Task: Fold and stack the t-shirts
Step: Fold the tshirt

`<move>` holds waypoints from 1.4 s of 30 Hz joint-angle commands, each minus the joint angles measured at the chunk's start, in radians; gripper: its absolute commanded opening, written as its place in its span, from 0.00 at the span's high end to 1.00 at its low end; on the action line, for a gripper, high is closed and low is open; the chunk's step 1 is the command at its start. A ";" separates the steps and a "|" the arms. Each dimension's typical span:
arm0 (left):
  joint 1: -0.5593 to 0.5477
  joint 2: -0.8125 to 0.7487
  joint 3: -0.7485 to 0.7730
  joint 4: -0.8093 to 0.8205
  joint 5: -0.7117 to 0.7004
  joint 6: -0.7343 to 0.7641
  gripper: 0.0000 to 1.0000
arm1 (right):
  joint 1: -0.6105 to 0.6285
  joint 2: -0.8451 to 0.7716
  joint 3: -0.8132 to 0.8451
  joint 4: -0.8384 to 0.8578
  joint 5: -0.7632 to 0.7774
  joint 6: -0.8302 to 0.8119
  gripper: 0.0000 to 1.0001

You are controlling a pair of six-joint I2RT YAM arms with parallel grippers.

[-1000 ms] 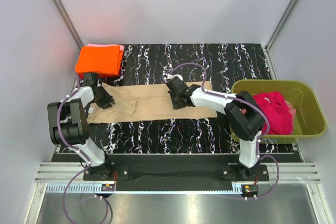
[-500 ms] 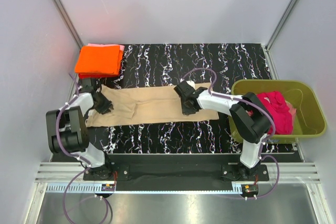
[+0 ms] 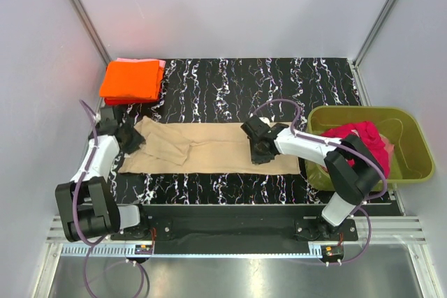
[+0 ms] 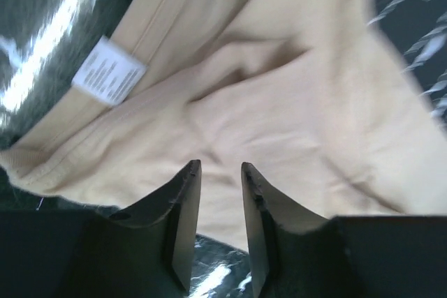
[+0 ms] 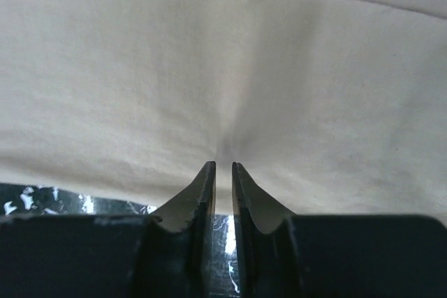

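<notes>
The tan-beige t-shirt (image 3: 209, 148) lies as a long folded strip across the dark marbled table (image 3: 230, 82). My left gripper (image 3: 133, 139) is at its rumpled left end. In the left wrist view (image 4: 220, 167) the jaws stand a little apart over the cloth (image 4: 293, 116) with nothing pinched. My right gripper (image 3: 257, 146) is at the strip's right part. In the right wrist view (image 5: 223, 165) it is slightly open by a puckered fold of the tan cloth (image 5: 209, 68). The folded orange t-shirt (image 3: 131, 79) lies on the pale pink one (image 3: 162, 65) at the far left. The magenta-red t-shirt (image 3: 367, 146) lies in the tub.
The olive-green tub (image 3: 412, 165) stands at the table's right edge, close to my right arm. White walls and metal posts enclose the table. A white care label (image 4: 108, 71) shows on the shirt's hem near my left gripper.
The right gripper has moved toward the near edge, and the tan shirt has slid nearer and to the right with it. Its left end has bunched up.
</notes>
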 commanded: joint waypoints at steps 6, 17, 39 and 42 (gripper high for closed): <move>0.081 0.103 0.239 0.087 0.172 0.156 0.54 | -0.025 0.027 0.254 -0.023 -0.004 -0.109 0.76; 0.133 0.433 0.379 0.243 0.504 0.232 0.60 | -0.116 0.282 0.467 -0.023 -0.061 -0.236 0.78; 0.133 0.567 0.425 0.310 0.435 0.269 0.58 | -0.159 0.356 0.541 -0.011 -0.089 -0.269 0.80; 0.131 0.581 0.431 0.314 0.435 0.263 0.58 | -0.159 0.362 0.549 -0.009 -0.086 -0.269 0.80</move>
